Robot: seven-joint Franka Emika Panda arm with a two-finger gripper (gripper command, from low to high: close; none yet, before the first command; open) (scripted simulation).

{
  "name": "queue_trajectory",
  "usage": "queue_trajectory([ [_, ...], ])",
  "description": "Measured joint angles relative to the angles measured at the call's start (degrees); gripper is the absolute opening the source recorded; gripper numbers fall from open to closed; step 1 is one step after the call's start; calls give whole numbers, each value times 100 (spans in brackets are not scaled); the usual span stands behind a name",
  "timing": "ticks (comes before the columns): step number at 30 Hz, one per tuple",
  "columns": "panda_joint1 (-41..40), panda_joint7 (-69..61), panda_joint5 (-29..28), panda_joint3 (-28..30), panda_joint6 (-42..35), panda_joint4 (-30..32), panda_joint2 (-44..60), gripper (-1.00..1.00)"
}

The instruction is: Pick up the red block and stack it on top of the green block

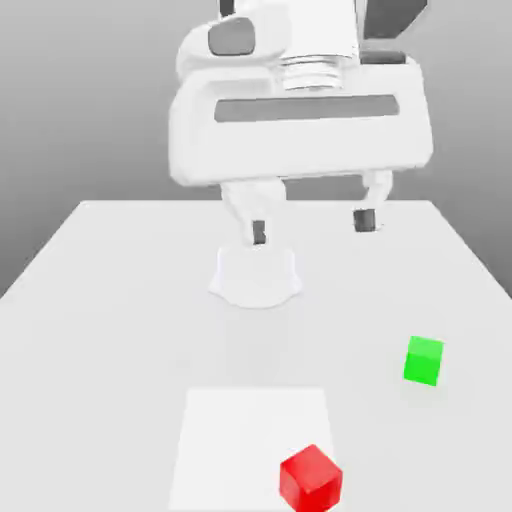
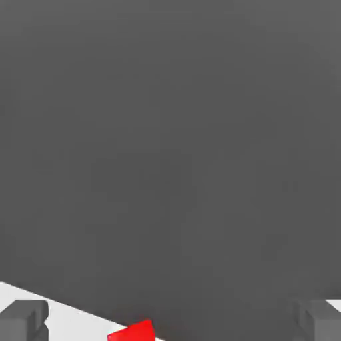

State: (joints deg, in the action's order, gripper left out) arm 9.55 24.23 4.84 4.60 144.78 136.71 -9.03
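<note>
The red block (image 1: pixel 310 478) lies on the table near its front edge, slightly toward the exterior view's right. A corner of the red block (image 2: pixel 133 331) also appears in the hand view between the fingertips. The green block (image 1: pixel 423 360) sits farther back and toward the exterior view's right, apart from the red one. My gripper (image 1: pixel 312 226) hangs high above the table's front part, open, with nothing between its fingers (image 1: pixel 259 232). It is well above both blocks.
The white table (image 1: pixel 100 300) spreads under everything, with a paler square patch (image 1: pixel 230 440) next to the red block. The arm's round base (image 1: pixel 256 275) stands at the table's middle back.
</note>
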Motion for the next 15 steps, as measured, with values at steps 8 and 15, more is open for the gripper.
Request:
queue_trajectory([
  [8,150,-744,-108,-69,601,228,1641,0],
  [15,109,-999,-169,-170,1541,175,3076,0],
])
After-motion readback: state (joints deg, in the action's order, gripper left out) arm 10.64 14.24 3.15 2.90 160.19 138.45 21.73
